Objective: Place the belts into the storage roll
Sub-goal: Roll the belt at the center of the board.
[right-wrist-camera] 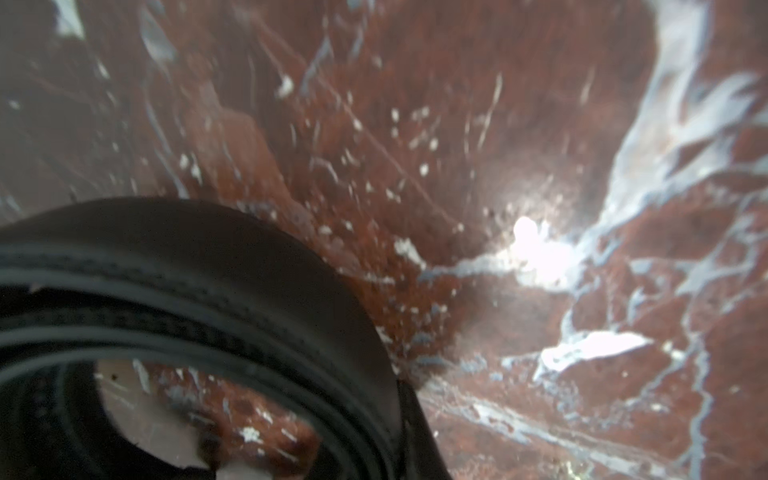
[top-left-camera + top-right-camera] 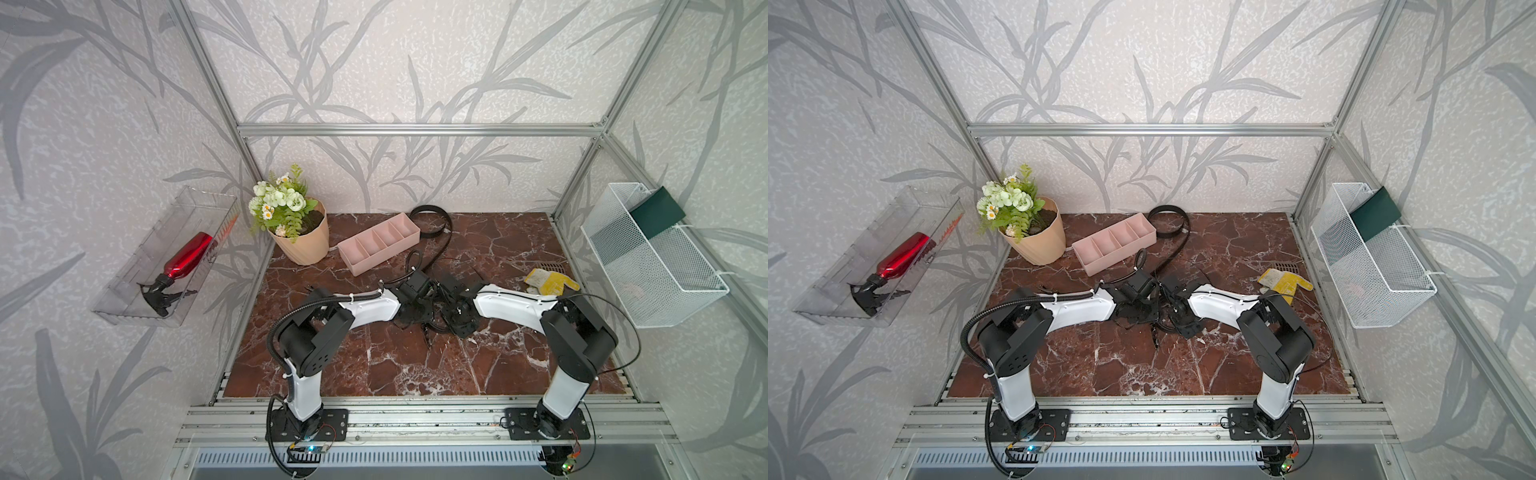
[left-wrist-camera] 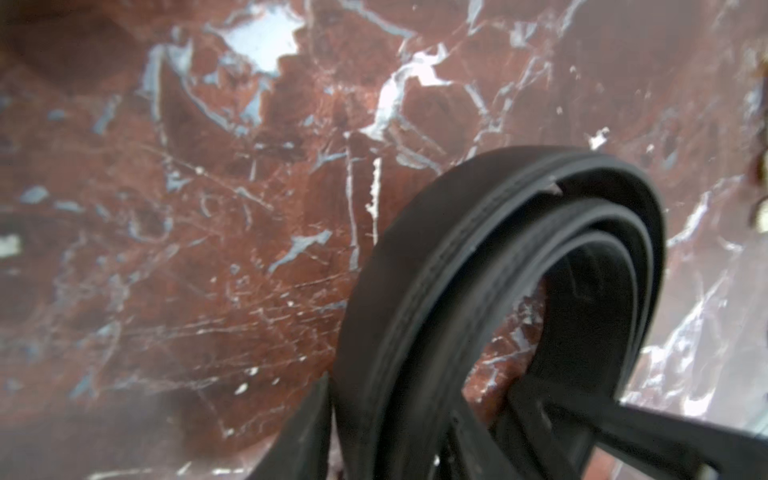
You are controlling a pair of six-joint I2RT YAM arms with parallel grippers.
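One black belt, coiled into a ring, stands on edge on the marble between my two grippers, also in the right wrist view. My left gripper straddles the coil's wall, with a thin sliver of light beside one finger. My right gripper is shut on the opposite wall. In both top views the grippers meet at mid-table and hide most of the coil. The other belt lies loose behind and right of the pale pink storage roll, whose compartments show nothing inside.
A peach flowerpot stands left of the storage roll. A yellow glove lies by a floor grate at the right. A white wire basket hangs on the right wall. On the left wall is a clear bin holding a red spray bottle.
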